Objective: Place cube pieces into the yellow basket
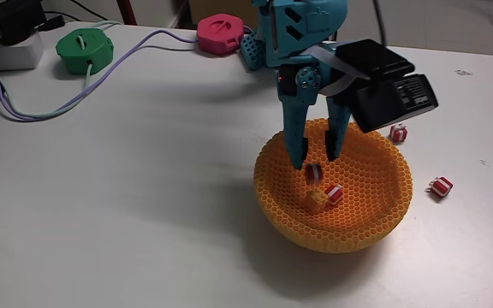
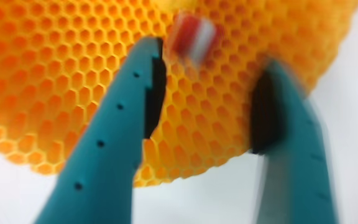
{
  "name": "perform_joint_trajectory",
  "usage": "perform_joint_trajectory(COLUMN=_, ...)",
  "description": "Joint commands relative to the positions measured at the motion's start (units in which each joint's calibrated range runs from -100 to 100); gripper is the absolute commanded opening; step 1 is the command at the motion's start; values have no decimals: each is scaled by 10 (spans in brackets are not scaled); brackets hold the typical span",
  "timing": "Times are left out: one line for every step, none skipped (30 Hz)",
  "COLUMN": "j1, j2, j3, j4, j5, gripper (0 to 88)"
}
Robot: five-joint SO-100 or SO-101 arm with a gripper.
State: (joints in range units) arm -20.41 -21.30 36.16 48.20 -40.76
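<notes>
**Inside the yellow basket: a striped piece lies free just below the gripper**

Over the yellow basket [image 1: 362,218] the gripper [image 1: 316,159] is held with jaws apart. A red-and-white cube piece [image 1: 314,172] is seen just beneath the fingertips, unheld; one more [image 1: 325,197] rests on the basket floor.

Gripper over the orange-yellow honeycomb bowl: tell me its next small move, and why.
Probably lift straight up out of the orange-yellow honeycomb mesh bowl. The teal two-finger gripper hangs open with nothing between its fingers, and a red-and-white striped block sits just below it inside the bowl. Two more striped blocks lie on the white table, still to collect.
</notes>
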Motion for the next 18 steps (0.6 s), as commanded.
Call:
perform_joint_trajectory(j1=-13, j2=-37, j3=-17, j4=-6, j5=19, gripper=457)
perform_joint_trajectory(j1=-20, j2=-42, j3=-16, j4=-5, j5=17, gripper=459)
perform_joint_trajectory(j1=-27, j2=-48, j3=-14, j4=-5, j5=14, gripper=460)
perform_joint_trajectory(j1=-37, j2=-59, j3=-13, j4=3, j5=8, gripper=458)
perform_joint_trajectory(j1=-49, j2=-74, j3=-14, j4=18, j5=2, gripper=455)
perform_joint_trajectory(j1=-61, j2=-93, j3=-14, j4=31, j5=1, gripper=455)
perform_joint_trajectory(j1=-76, j2=-116, j3=-15, j4=53, j5=-3, gripper=455)
perform_joint_trajectory(j1=-95, j2=-138, j3=-16, j4=78, j5=-12, gripper=455)
perform_joint_trajectory(j1=-118, j2=-162, j3=-13, j4=97, j5=-20, gripper=453)
perform_joint_trajectory(j1=-144, j2=-189, j3=0, j4=110, j5=-34, gripper=448)
perform_joint_trajectory(j1=-177, j2=-216, j3=19, j4=113, j5=-54, gripper=445)
perform_joint_trajectory(j1=-213, j2=-243, j3=42, j4=111, j5=-75, gripper=447)
perform_joint_trajectory(j1=-244, j2=-270, j3=65, j4=101, j5=-93, gripper=448)
perform_joint_trajectory(j1=-276, j2=-293, j3=90, j4=89, j5=-113, gripper=444)
perform_joint_trajectory(j1=-308, j2=-312, j3=113, j4=71, j5=-132, gripper=444)
perform_joint_trajectory(j1=-336, j2=-324, j3=133, j4=52, j5=-147, gripper=445)
perform_joint_trajectory(j1=-360, j2=-329, j3=146, j4=37, j5=-157, gripper=443)
perform_joint_trajectory(j1=-380, j2=-330, j3=158, j4=19, j5=-167, gripper=440)
